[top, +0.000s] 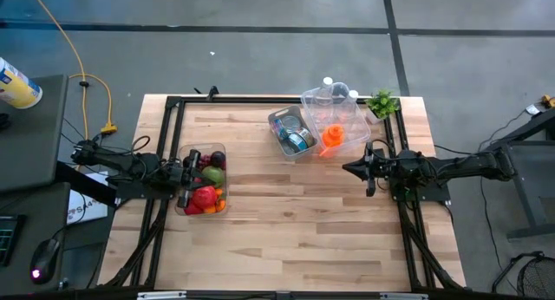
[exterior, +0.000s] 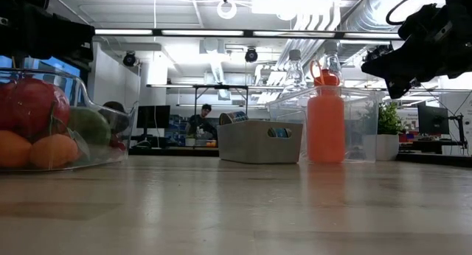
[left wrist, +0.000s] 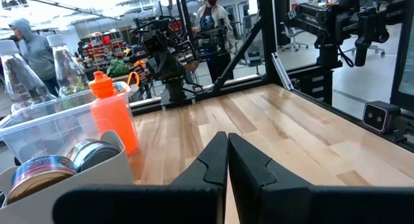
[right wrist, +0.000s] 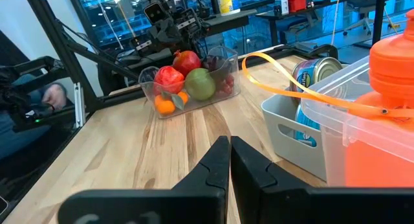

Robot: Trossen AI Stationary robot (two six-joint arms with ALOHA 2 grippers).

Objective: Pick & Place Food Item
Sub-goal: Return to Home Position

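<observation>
Looking finished apart from homing: across the table (top: 286, 248), all food in view sits in bins. The left transparent bin (top: 224, 205), full of fruit (top: 204, 196), lies just below the left gripper (left wrist: 228, 138), whose jaws are closed on nothing. The right transparent bin (top: 314, 101) with the orange tumbler (top: 332, 137) sits just ahead-beside the right gripper (right wrist: 229, 141), jaws also closed and empty. The white bin (exterior: 258, 148) with the tuna cans (top: 297, 141) is a bit farther ahead of it. Nothing is left to pick, I'd say.

Orange tumbler (top: 332, 137) upright, seemingly inside clear bin (top: 309, 105)
</observation>
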